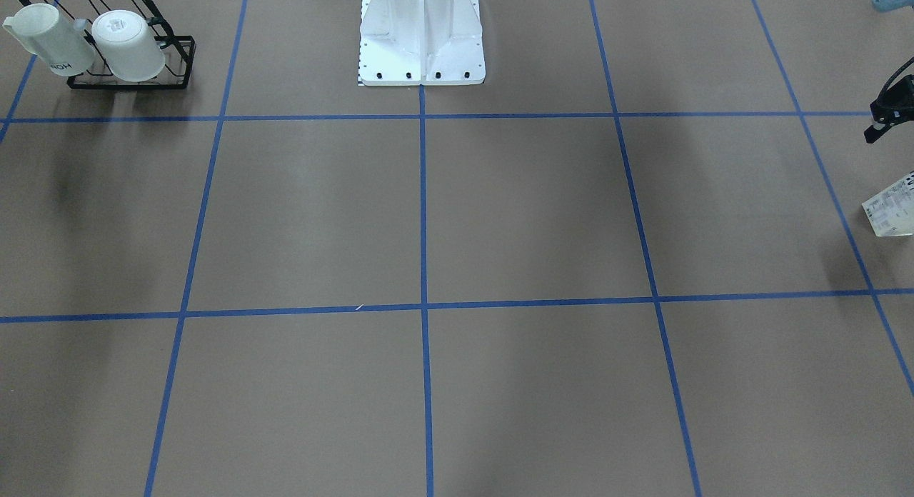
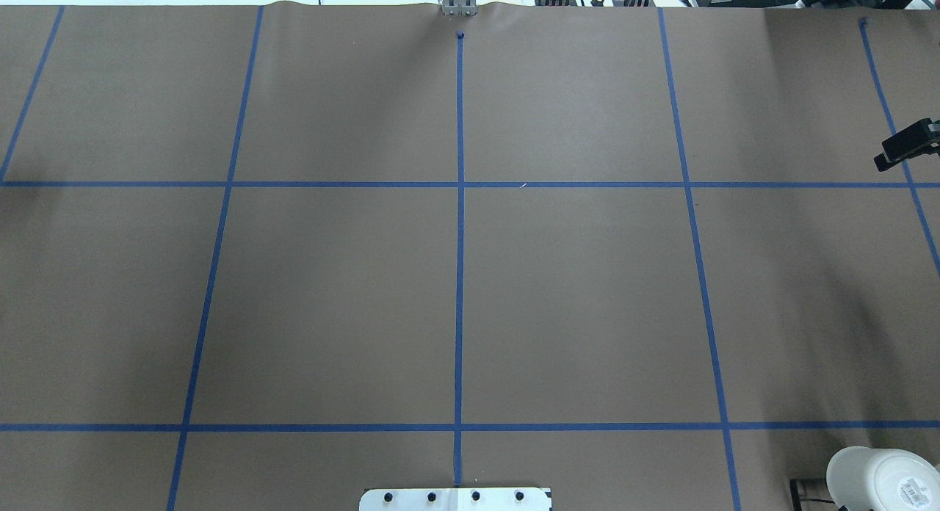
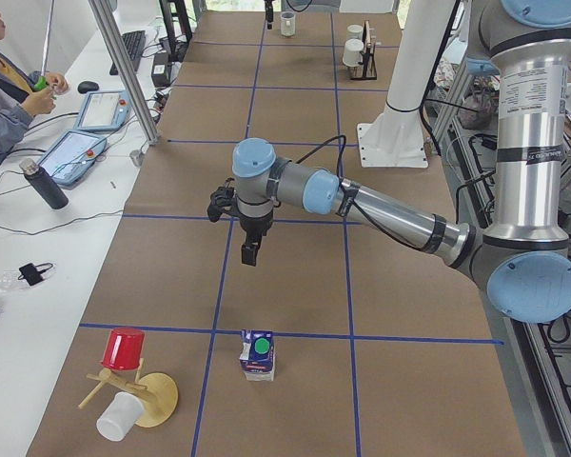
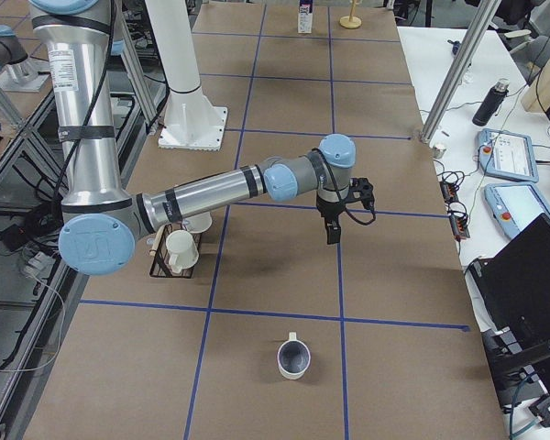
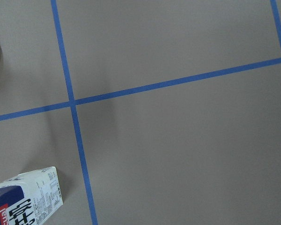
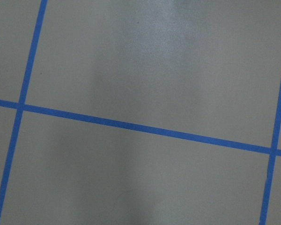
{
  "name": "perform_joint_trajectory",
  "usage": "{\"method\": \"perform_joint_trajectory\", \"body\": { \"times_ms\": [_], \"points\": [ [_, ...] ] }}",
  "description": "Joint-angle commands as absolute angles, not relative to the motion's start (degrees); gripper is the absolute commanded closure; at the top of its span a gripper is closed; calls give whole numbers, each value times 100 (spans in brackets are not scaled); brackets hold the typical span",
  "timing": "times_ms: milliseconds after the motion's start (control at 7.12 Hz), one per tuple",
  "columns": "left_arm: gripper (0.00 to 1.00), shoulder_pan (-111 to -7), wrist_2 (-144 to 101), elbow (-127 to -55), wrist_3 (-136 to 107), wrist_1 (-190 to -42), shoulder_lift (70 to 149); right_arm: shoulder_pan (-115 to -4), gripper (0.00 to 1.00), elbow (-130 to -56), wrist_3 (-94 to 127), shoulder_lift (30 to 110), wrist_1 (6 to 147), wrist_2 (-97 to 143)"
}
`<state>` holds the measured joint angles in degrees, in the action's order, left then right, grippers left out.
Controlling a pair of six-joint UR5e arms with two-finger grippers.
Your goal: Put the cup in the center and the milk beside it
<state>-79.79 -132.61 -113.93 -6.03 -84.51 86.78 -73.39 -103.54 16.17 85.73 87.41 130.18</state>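
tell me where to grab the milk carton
Probably its flat side walls, below the cap. The milk carton stands upright with the green cap on top, so the left gripper could come down from above, fingers straddling the body.

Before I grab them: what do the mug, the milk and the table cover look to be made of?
Mug: likely glazed ceramic; smooth white outside, thick rim, dark inside. Milk: printed paperboard carton, folded edges, with a green cap that looks plastic. Table cover: matte brown paper, probably; it wrinkles at the far edge.
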Motion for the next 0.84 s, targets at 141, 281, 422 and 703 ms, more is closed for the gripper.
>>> {"method": "perform_joint_trajectory", "body": {
  "times_ms": [141, 281, 422, 703],
  "points": [
    [2, -7989, -13263, -11391, -598, -8552, 8631, -7339, 0, -10397, 1608, 8561, 8736, 12964],
    [2, -7989, -13263, -11417, -598, -8552, 8622, -7348, 0, -10406, 1608, 8569, 8736, 12946],
    [2, -7989, -13271, -11400, -606, -8552, 8622, -7339, 0, -10406, 1617, 8587, 8736, 12781],
    [2, -7989, -13271, -11426, -650, -8552, 8622, -7295, 0, -10441, 1600, 8649, 8736, 12762]
  ]
}}
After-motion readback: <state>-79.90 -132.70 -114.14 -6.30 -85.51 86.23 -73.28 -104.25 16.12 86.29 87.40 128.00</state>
